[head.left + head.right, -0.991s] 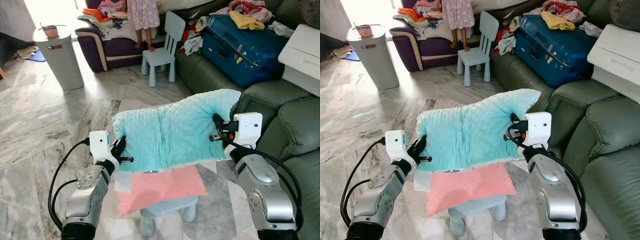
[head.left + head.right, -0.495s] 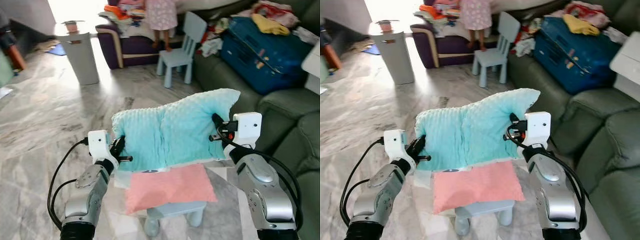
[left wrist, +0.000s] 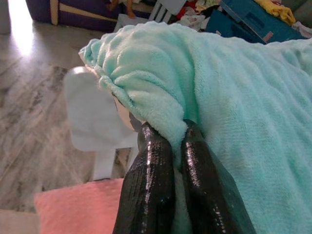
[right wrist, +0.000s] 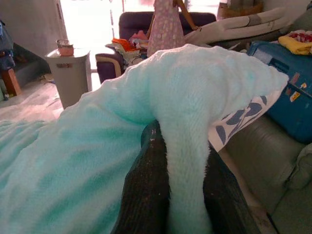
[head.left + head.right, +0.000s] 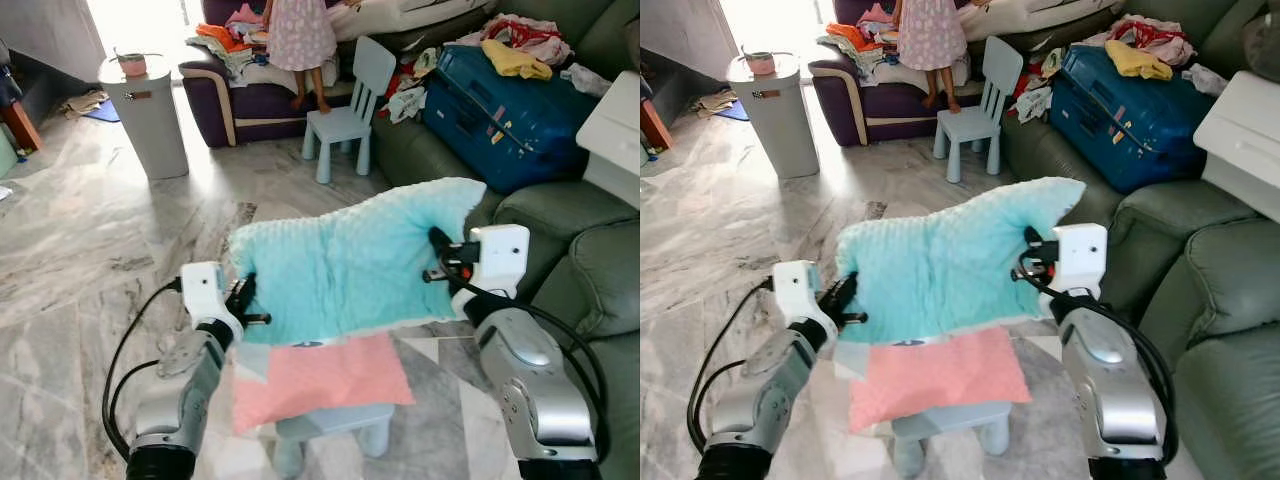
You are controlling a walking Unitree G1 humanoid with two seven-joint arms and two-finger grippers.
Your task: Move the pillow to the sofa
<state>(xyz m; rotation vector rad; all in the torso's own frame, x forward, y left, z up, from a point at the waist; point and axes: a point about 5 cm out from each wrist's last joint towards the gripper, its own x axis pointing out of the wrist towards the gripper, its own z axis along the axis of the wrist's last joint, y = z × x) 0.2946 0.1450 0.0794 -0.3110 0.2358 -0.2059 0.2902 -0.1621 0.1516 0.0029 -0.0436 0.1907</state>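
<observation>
Mint-green fleece fills your wrist feeds: the pillow (image 5: pixel 350 260) hangs in the air between both arms, above the floor and clear of the sofa (image 5: pixel 575 250).

The left gripper (image 3: pixel 168 146) is clenched on the pillow's left edge, with a fold of fleece pinched between its two black fingers (image 3: pixel 151 190). The right gripper (image 4: pixel 185 146) is clamped on the opposite edge, a ridge of fabric squeezed between its fingers (image 4: pixel 146 195). What looks like a blue leaf-print underside shows near that corner, but it's too partial to be sure.

Directly under the pillow you've got a pink cushion (image 5: pixel 320 380) lying on a small pale-blue chair (image 5: pixel 330 430); the pillow is apart from it.

The dark green sofa sits to your right, its near cushion just beside the right arm. Farther along it there's a blue suitcase (image 5: pixel 500 100) with clothes (image 5: pixel 515 45) piled on top.

Ahead on the marble floor (image 5: pixel 70 250): a light-blue child's chair (image 5: pixel 345 110), a grey bin (image 5: pixel 145 115) to the left, and a purple couch (image 5: pixel 245 90) at the back. A person in a patterned dress (image 5: pixel 297 35) stands by that couch.
</observation>
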